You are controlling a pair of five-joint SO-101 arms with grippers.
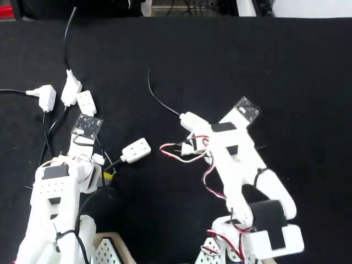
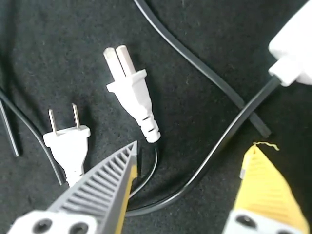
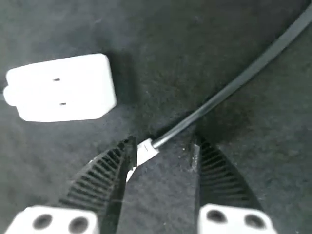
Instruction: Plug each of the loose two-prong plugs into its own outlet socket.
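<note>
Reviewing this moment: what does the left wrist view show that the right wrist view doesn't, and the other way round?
Left wrist only: a flat-blade plug and a thin-prong plug, lying loose and apart ahead of the open left gripper, which has a yellow finger. Right wrist only: the two slots of an outlet socket, and a cable's white end inside the open right gripper. Both: black cloth and black cable.
</note>
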